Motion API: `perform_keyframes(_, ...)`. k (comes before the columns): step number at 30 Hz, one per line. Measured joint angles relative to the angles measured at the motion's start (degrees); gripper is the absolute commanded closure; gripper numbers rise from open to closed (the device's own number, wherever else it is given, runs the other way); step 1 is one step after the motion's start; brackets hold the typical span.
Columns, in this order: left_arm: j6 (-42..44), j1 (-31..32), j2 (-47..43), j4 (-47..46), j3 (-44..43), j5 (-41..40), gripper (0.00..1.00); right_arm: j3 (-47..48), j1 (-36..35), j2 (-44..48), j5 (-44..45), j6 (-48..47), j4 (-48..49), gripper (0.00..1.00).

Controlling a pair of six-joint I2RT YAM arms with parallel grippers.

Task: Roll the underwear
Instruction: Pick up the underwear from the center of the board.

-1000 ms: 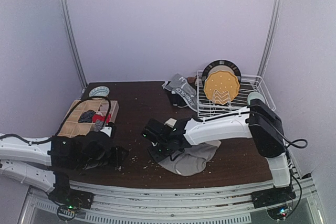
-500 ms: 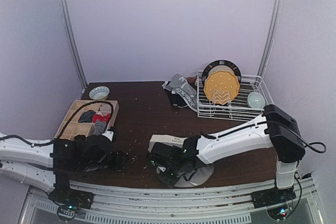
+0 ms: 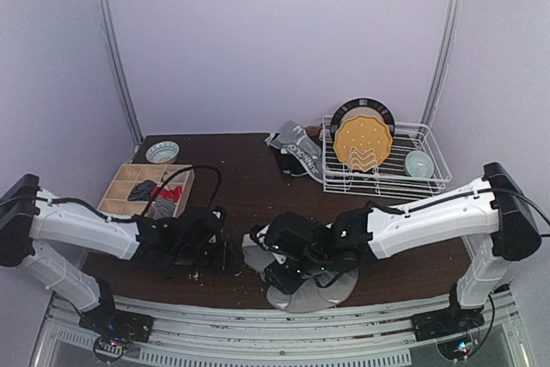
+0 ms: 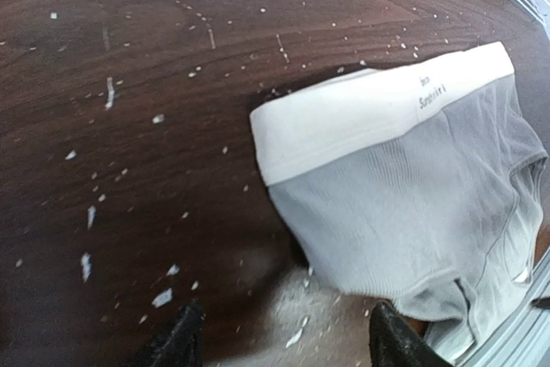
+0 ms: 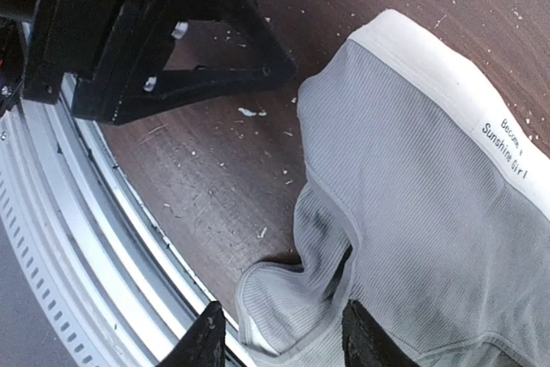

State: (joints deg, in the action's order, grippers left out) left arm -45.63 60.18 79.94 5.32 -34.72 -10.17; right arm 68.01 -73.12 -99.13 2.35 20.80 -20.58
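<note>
A grey underwear brief [image 4: 404,186] with a white waistband [image 5: 430,70] lies flat near the table's front edge, its lower part hanging over the rail [image 3: 318,291]. My right gripper [image 5: 288,345] is open, and its fingertips straddle a bunched fold at the brief's lower hem. My left gripper [image 4: 284,350] is open over bare table just left of the brief, its right fingertip [image 4: 395,341] close to the cloth edge. In the top view both grippers meet at the centre front, left gripper [image 3: 225,255] and right gripper [image 3: 279,274]. More underwear [image 3: 299,149] lies piled at the back.
A white wire dish rack [image 3: 421,169] holding a yellow plate [image 3: 363,142] and a bowl stands at the back right. A wooden divider box [image 3: 129,191] with socks and a small bowl [image 3: 161,152] sit at the left. Crumbs dot the dark table [image 3: 241,186]. The metal front rail [image 5: 77,238] runs close by.
My left arm has shifted slightly right, beside the brief. My right arm has reached lower and further right, over the brief at the front edge.
</note>
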Motion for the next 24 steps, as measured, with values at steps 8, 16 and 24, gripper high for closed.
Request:
perform_keyframes(8, -1.5, -5.4, 11.6, -5.4, -5.2, 7.4, 0.39, -1.8, 0.1, -4.7, 4.6, 4.3, 4.6, 0.54)
perform_keyframes(16, -3.1, -8.6, 19.4, -10.5, -10.9, 12.0, 0.8, -7.4, 0.6, -2.1, 8.9, 7.0, 9.6, 0.54)
perform_keyframes(24, -0.7, -8.5, 19.4, -3.5, -13.8, 11.7, 1.0, -14.6, 4.1, 1.8, 10.1, 10.2, 12.7, 0.56)
